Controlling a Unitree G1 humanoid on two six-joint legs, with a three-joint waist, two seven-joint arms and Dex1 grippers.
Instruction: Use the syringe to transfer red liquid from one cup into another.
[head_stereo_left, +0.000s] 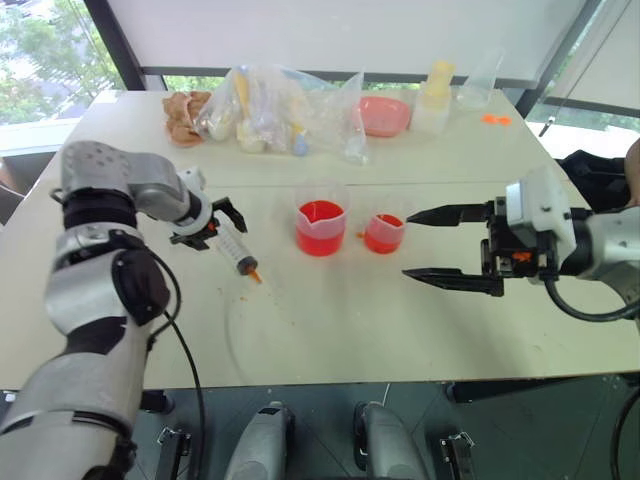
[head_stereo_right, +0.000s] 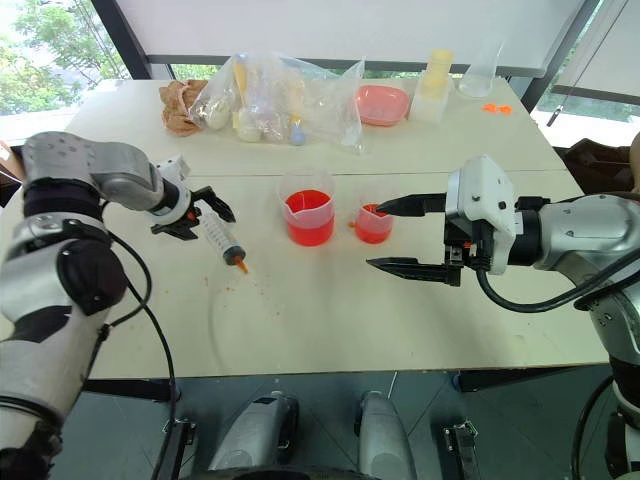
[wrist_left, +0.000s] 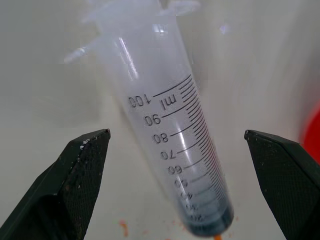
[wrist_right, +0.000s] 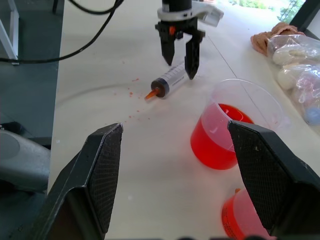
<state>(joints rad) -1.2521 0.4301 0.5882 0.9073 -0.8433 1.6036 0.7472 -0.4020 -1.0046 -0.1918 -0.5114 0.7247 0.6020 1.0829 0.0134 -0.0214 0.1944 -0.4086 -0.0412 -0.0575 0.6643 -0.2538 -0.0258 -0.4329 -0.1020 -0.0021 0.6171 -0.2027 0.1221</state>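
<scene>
The syringe (head_stereo_left: 239, 254) lay flat on the pale table (head_stereo_left: 330, 330), its orange tip toward the near edge and its flange end toward the back. Its plunger was pushed fully in, the dark seal sitting at the tip end. On its clear barrel, black marks could be read in the left wrist view: "100 ml" by the flange, then 90, 80, 70 and 60 running down toward the seal, with the lower figures too blurred to read. Small orange spots marked the table around the tip.

The left gripper (head_stereo_left: 212, 224) hung over the flange end of the syringe with its jaws spread wide, one finger (wrist_left: 85, 165) on either side of the barrel and neither touching it.

To the right of the syringe stood the large beaker (head_stereo_left: 320, 227), roughly half full of red liquid (head_stereo_left: 319, 240). The measuring marks on its wall were too faint to read. Just beside it, further right, stood the small cup (head_stereo_left: 384, 233), also holding red liquid.

The right gripper (head_stereo_left: 430, 245) hovered to the right of the small cup, pointing toward it, jaws wide apart and holding nothing; its upper fingertip was close to the cup's rim.

Along the far side of the table lay a clear bag (head_stereo_left: 280, 110) of items, a pink dish (head_stereo_left: 384, 115) and a pale bottle (head_stereo_left: 436, 95).
</scene>
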